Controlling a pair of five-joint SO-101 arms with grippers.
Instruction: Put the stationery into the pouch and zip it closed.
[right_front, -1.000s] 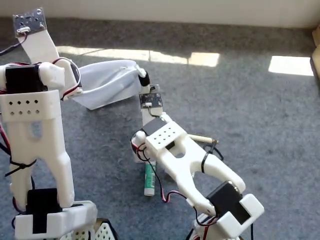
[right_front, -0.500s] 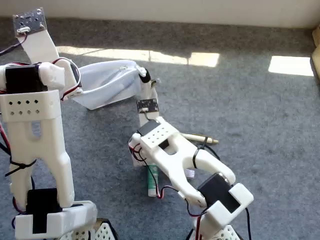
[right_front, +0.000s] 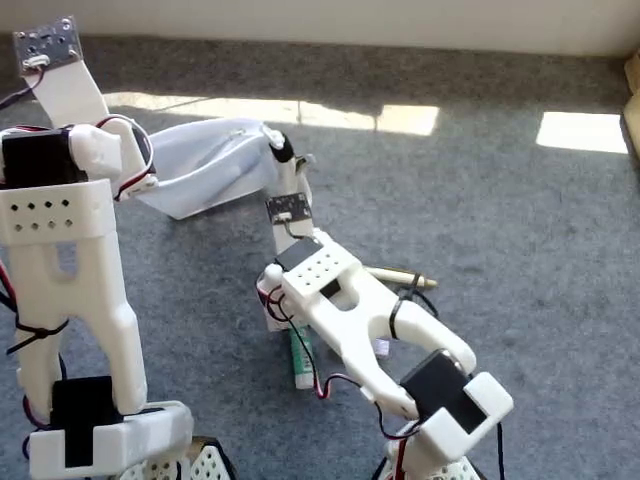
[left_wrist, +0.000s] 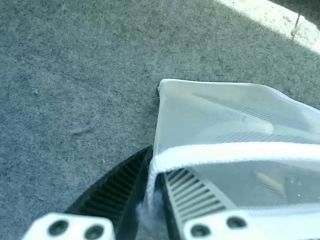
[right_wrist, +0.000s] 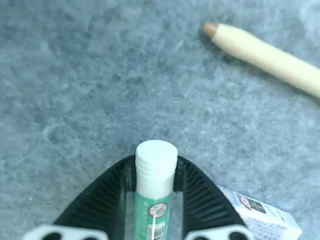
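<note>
Gripping entry, near end first. My right gripper (right_wrist: 156, 164) has both black ribbed jaws drawn in against the sides of a green-bodied plastic glue stick (right_wrist: 154, 207). The jaws sit against the sides of its white ribbed cap (right_wrist: 156, 151), which pokes out past the jaw tips. The stick lies straight along the line of the jaws. I cannot tell whether it rests on the grey pile carpet (right_front: 500, 260) or sits just above it.

Just beside one jaw, a small white printed box (right_wrist: 262, 217) lies on the carpet, with one corner of it in sight.

Farther out, a cream-coloured round pencil (right_wrist: 260, 54) with a brown tip lies flat on the carpet. It is well apart from the cap and slanted across the line of the stick.

Farther again, my left gripper (left_wrist: 156, 170) is pinched onto one corner of the white translucent mesh pouch (left_wrist: 230, 115). The pouch's white bound edge runs out sideways from between the jaws, and one jaw shows through the mesh. From above, the pouch stretches from my left arm toward the upright wrist part of my right arm; I cannot tell if they touch. Whether the zip is open or closed is not readable.

Beyond the pouch, sunlit patches (right_front: 580, 130) fall on the carpet.
</note>
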